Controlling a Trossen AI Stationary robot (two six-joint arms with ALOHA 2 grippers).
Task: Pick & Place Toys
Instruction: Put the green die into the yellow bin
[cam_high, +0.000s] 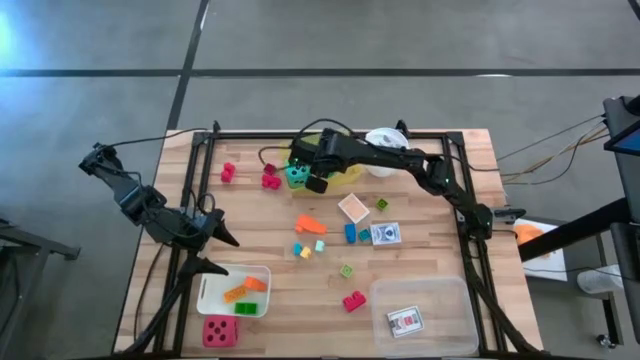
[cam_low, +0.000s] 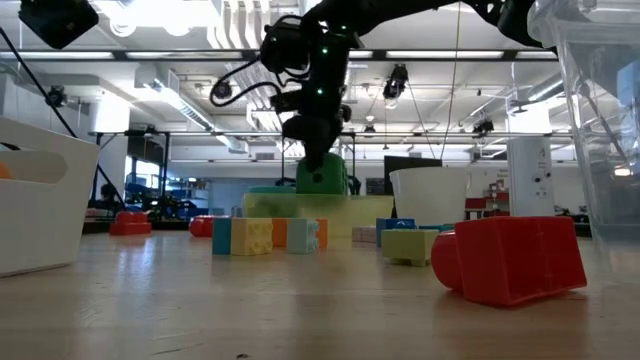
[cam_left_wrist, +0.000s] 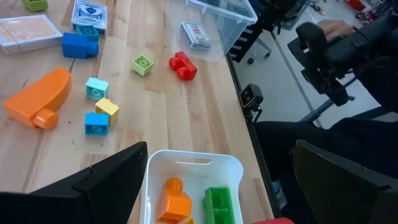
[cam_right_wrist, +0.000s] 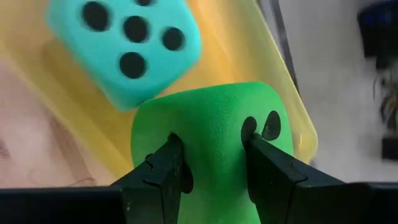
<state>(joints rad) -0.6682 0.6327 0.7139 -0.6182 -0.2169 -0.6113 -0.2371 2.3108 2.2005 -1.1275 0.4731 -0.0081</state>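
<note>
Right gripper (cam_right_wrist: 211, 171) pinching the green die (cam_right_wrist: 211, 134) across two opposite faces, fingers (cam_right_wrist: 158, 177) pressed into its sides, held just above the yellow tray (cam_right_wrist: 273, 81) at the far middle of the table. Probably foam: light, soft, giving under the pads, so unlikely to slip but liable to squash and spring off-line on release. Best held as now, mid-face and square, not by a corner.

Teal die (cam_right_wrist: 127, 46) already lying in the yellow tray, just beside the green one and close enough to be nudged on the way down. Round white cup (cam_high: 381, 139) just beyond the tray's right end. Two red blocks (cam_high: 248, 176) left of the tray, clear of the move.

Nearer than the tray, scattered on the wood: an orange piece (cam_high: 309, 226), small blue and yellow blocks (cam_high: 308, 248), a card (cam_high: 386, 234), another red block (cam_high: 353, 301). Red die (cam_high: 220, 331) by the table's near edge.

Left gripper (cam_high: 218, 252) spread wide, empty, well left of the yellow tray, hovering beside the white tray (cam_left_wrist: 231, 167) with orange and green blocks inside.
</note>
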